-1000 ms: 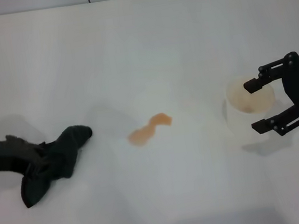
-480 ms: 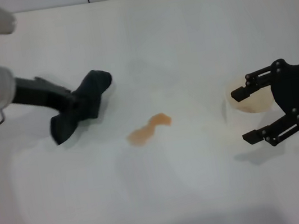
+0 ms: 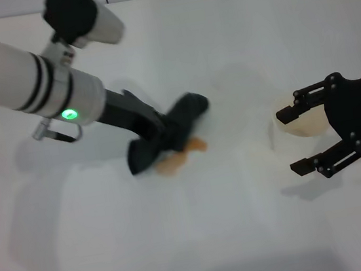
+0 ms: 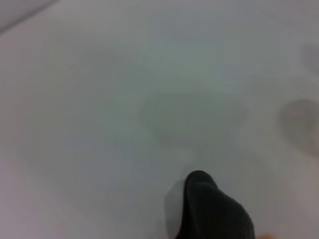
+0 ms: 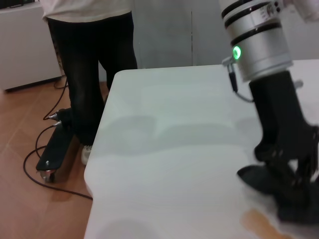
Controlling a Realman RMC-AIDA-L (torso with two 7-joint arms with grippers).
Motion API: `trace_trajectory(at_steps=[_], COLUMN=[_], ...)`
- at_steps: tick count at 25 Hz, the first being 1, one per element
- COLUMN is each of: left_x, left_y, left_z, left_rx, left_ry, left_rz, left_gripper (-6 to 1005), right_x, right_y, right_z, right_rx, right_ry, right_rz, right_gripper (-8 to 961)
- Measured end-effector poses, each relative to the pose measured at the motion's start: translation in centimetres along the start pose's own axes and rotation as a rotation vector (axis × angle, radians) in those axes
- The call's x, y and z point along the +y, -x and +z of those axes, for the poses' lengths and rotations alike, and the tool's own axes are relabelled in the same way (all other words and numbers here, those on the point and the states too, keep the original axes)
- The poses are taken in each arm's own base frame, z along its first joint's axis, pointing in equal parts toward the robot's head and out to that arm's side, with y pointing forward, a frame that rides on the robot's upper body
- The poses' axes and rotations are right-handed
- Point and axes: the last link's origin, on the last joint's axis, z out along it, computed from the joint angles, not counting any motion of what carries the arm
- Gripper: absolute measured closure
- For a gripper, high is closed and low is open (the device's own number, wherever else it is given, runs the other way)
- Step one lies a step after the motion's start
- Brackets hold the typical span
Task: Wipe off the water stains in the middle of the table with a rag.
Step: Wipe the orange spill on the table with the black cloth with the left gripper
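Note:
The water stain (image 3: 169,166) is a small orange-tan blotch in the middle of the white table (image 3: 204,242). My left gripper (image 3: 160,135) is shut on the dark rag (image 3: 187,112). The rag hangs over the stain and covers its middle, and the stain's far end (image 3: 198,144) shows beside it. The rag's tip shows in the left wrist view (image 4: 212,211). The right wrist view shows the rag (image 5: 279,186) on the table next to the stain (image 5: 259,221). My right gripper (image 3: 291,142) is open at the right.
A white paper cup (image 3: 301,127) with an orange-tinted inside stands by the open right fingers. In the right wrist view a person in dark trousers (image 5: 89,64) stands beyond the table's edge (image 5: 97,149), with cables on the floor (image 5: 55,154).
My left arm has swung from the left side to the middle with the rag, which now lies over the stain. The right gripper has shifted slightly beside the cup.

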Motion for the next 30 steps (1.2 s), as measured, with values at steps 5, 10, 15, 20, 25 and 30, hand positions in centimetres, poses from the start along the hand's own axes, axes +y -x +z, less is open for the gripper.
trace_trajectory(at_steps=[5,10,15,20,25,30], left_x=[2.4,3.3,1.6,0.2,0.5,2.9], left_y=[0.6,1.8,2.7,4.0,3.9,2.0], left_z=[1.4,1.7,-0.2,-1.1,-1.1,0.4], left_rx=[-0.038,-0.061,-0.023,-0.038,-0.030,-0.013], left_ry=[0.080,0.083,0.000,-0.063,-0.053,0.034], left_rz=[0.027,0.024,-0.024,-0.068,-0.064,0.006], left_gripper=[898,897,896,895,895,894], right_x=[0.0,0.1,0.2,0.2,0.2,0.0], right_y=[0.0,0.3,0.2,0.2,0.0,0.2], right_z=[0.2,0.3,0.3,0.6,0.9,1.2], right_rx=[-0.015,-0.026,-0.031,-0.029,-0.033,-0.034], right_ry=[0.005,0.012,0.012,0.018,0.023,0.020], right_rz=[-0.002,-0.007,-0.002,-0.002,0.013,0.004], right_gripper=[123,123,123,123,124,124])
